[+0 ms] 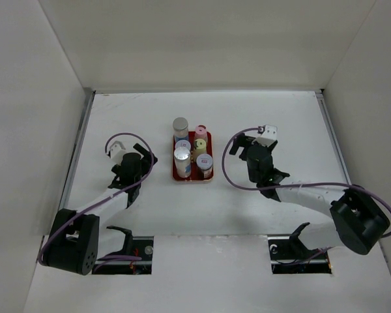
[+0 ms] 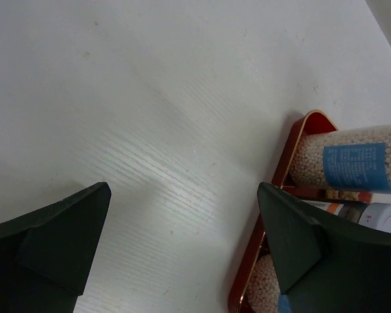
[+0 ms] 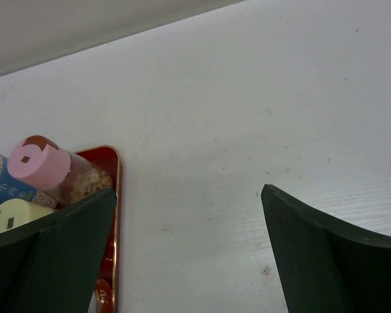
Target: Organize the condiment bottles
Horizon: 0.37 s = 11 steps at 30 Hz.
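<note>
The left hand (image 1: 143, 157) is by the left side of the red tray (image 1: 190, 178), near it but not touching. Its two fingers are spread wide apart and there is nothing between them, only the white bench (image 1: 117, 117).

The bottles (image 1: 192, 149) all stand up in the tray, close together in the middle of the bench. There look to be six. On the left side is a tall bottle with a silver cap (image 1: 180, 124) at the far end, and another tall bottle (image 1: 182, 155) nearer the arms, with a small one between them. On the right side is a pink-lid bottle (image 1: 201, 130) at the far end, then a yellow-lid bottle (image 1: 201, 145), then a pale-lid bottle (image 1: 204, 161). In the left wrist view, one bottle with a blue label is full of tiny pale balls.

The right hand (image 1: 241, 145) is to the right of the tray, a bit apart from it. Its fingers are wide apart too, and it holds nothing.
</note>
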Motion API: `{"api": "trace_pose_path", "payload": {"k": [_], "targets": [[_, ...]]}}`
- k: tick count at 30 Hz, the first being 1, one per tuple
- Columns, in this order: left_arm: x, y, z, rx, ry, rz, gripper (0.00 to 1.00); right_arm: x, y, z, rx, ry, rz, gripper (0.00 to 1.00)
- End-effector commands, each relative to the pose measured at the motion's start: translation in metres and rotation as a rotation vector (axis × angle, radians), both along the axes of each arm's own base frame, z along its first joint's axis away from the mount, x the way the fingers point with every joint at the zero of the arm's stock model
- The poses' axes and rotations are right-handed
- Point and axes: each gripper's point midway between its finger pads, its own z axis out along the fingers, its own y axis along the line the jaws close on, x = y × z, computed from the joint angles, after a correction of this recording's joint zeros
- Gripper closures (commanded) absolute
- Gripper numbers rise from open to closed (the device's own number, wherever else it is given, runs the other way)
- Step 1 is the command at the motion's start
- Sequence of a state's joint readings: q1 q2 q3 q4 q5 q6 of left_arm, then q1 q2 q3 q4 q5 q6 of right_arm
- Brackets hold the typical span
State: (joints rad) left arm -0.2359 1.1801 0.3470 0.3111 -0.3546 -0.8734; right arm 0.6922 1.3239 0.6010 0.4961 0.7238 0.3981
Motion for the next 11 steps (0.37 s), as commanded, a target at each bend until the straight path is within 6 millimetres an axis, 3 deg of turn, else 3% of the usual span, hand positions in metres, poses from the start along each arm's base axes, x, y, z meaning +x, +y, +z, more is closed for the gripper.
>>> {"api": "trace_pose_path", "payload": {"k": [1, 6, 11], "targets": [[0.011, 0.000, 0.026, 0.000, -0.071, 0.000, 0.00, 0.012, 0.008, 0.009, 0.062, -0.023, 0.015, 0.00], [0.011, 0.001, 0.023, 0.010, -0.057, 0.005, 0.00, 0.016, 0.027, 0.006, 0.071, -0.003, 0.088, 0.00], [0.012, 0.004, 0.017, 0.029, -0.031, 0.023, 0.00, 0.018, 0.027, 0.006, 0.039, -0.003, 0.086, 0.00]]}}
